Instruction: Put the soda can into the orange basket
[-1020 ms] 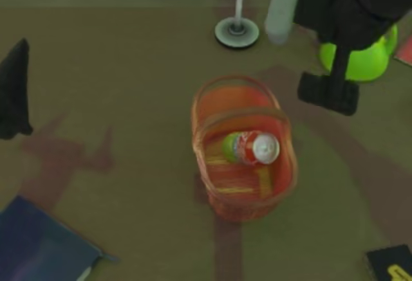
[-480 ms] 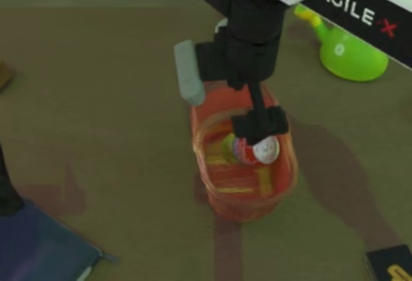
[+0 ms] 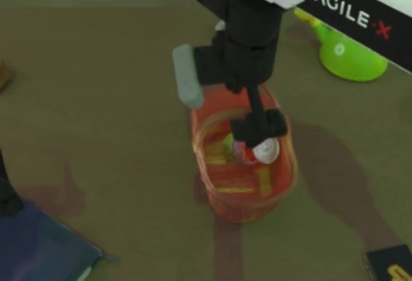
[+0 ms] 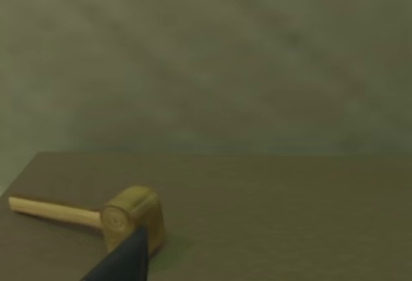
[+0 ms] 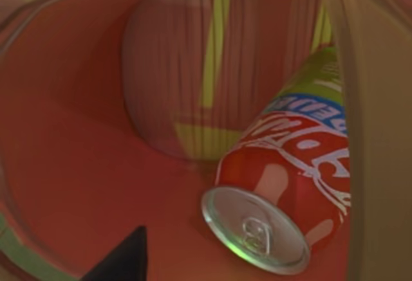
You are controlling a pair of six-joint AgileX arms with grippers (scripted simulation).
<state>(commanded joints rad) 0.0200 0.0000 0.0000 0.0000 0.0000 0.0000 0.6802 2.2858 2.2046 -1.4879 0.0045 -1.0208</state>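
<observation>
Can lies tilted inside the basket at frame centre, so the placing looks done; my right pincer hovers just above it, grip state I cannot tell; left arm parked at lower-left edge.

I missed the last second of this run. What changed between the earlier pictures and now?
The right gripper, out beside the green watering can a second ago, swung in over the orange basket and now hangs just above the soda can. The can stayed lying inside the basket, and basket and watering can kept their places. The left arm stays at the table's left edge.
</observation>
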